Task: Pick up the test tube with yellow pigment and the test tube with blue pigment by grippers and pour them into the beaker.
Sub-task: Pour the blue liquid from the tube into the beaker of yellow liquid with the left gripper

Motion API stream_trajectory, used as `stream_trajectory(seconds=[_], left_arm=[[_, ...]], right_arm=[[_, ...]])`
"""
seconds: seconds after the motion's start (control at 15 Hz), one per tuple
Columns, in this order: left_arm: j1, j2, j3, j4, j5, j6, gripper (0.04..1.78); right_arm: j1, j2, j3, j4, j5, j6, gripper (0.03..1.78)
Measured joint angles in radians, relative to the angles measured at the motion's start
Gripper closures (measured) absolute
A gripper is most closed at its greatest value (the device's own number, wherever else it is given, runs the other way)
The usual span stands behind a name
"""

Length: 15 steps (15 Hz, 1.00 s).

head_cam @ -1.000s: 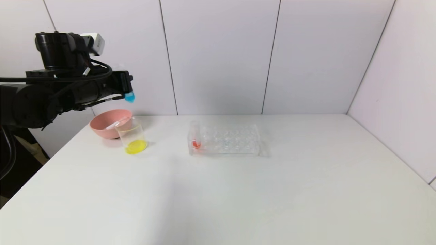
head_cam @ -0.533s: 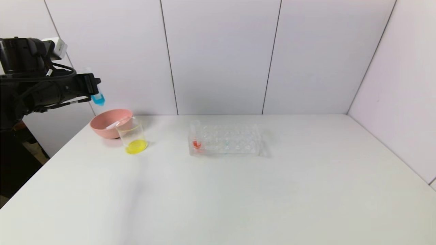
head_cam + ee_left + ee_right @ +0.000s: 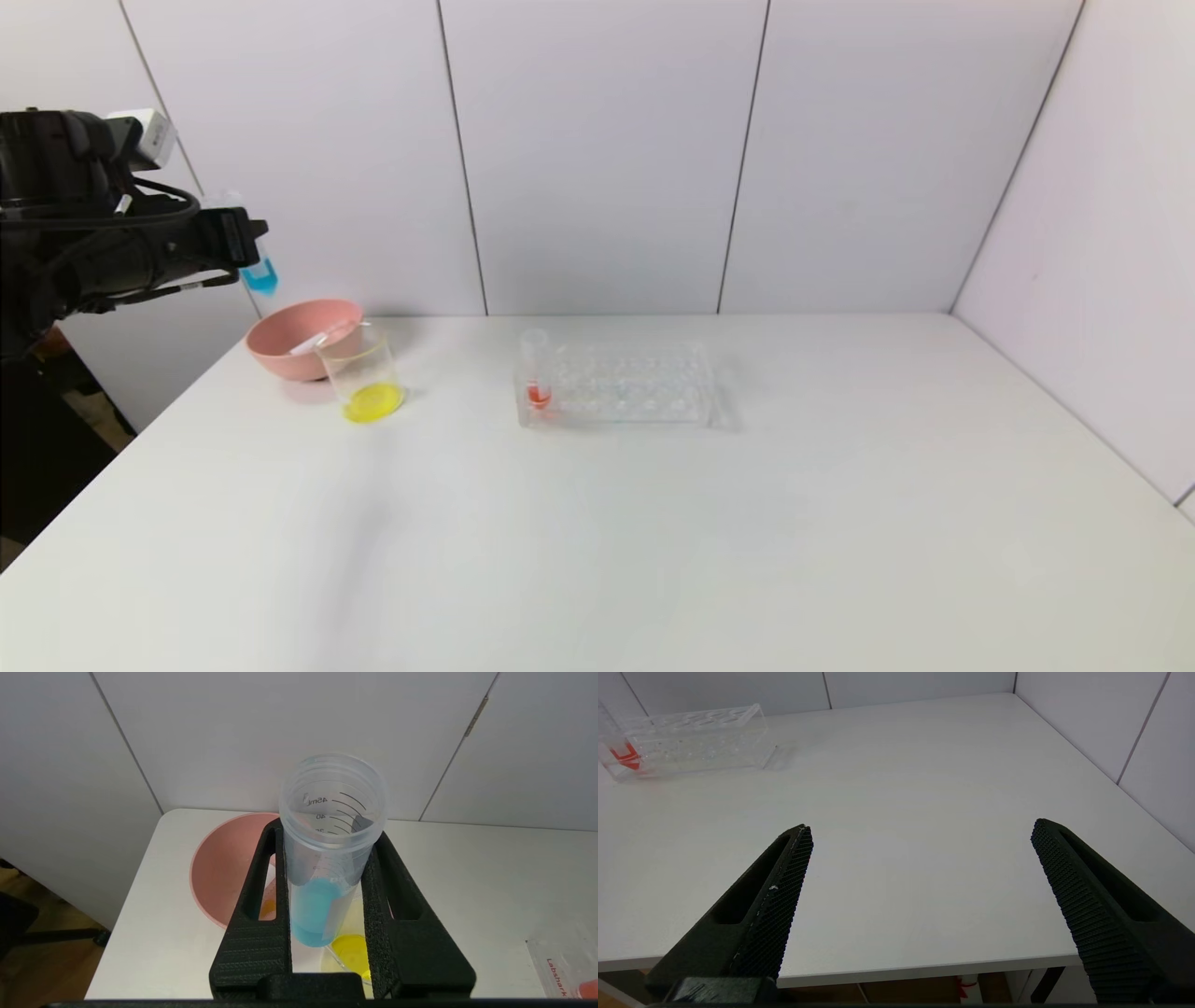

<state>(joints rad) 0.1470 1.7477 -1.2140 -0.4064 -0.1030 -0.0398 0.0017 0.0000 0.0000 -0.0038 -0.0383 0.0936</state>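
Observation:
My left gripper (image 3: 245, 239) is shut on the test tube with blue pigment (image 3: 262, 274) and holds it upright, high in the air, above and left of the pink bowl (image 3: 280, 350). In the left wrist view the fingers clamp the tube (image 3: 312, 907) at its sides, and the blue liquid fills its lower part. The beaker (image 3: 364, 375) stands on the table in front of the bowl with yellow liquid in its base, also seen in the left wrist view (image 3: 352, 956). A slim clear tube (image 3: 322, 338) lies in the bowl. My right gripper (image 3: 922, 828) is open and empty over the table's near edge.
A clear tube rack (image 3: 621, 385) stands mid-table with a red-tipped tube (image 3: 537, 373) at its left end; both show in the right wrist view (image 3: 691, 737). The white wall is close behind the bowl. The table's left edge is near the bowl.
My left gripper has carried the blue tube to the left, from above the beaker to a spot up and left of the pink bowl. It has slowed in the last half second.

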Motion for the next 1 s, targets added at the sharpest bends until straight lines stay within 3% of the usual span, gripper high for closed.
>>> stream_trajectory(seconds=[1.0], left_arm=[[0.049,0.033,-0.001,0.01,-0.059,0.04,1.37]], right_arm=[[0.0,0.0,0.0,0.0,0.0,0.0,0.1]])
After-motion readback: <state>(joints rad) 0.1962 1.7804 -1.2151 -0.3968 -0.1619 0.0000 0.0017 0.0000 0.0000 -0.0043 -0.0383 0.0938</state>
